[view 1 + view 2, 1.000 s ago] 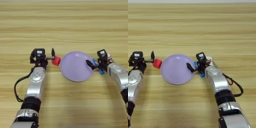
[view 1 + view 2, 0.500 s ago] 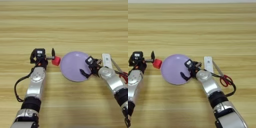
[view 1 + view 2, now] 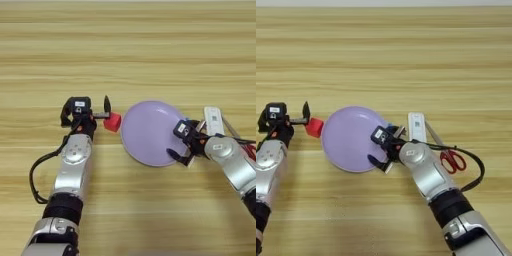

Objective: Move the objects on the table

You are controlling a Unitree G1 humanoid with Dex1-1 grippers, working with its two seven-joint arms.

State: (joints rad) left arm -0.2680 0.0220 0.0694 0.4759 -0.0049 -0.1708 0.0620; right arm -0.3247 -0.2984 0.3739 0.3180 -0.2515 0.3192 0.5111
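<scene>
I see right pincer (image 3: 383,152) at the purple plate's (image 3: 147,132) right rim, grip state unclear; red cube (image 3: 112,121) touching plate's left edge, left pincer (image 3: 102,111) spread just beside it.

The table (image 3: 130,45) is light-tan wood, its grain running in stripes, smooth with a faint satin sheen. The lavender plate (image 3: 147,131) looks like matt plastic (no glare on it). The red cube (image 3: 112,121), just beside the left end effector (image 3: 102,111), is plain matt. Both arms wear smooth silvery shells with a soft gloss, black fingers matt. Beside the right end effector (image 3: 382,152), the white flat bar (image 3: 416,127) seems smooth plastic; the scissors (image 3: 448,155) have metal blades, glossy red handles
</scene>
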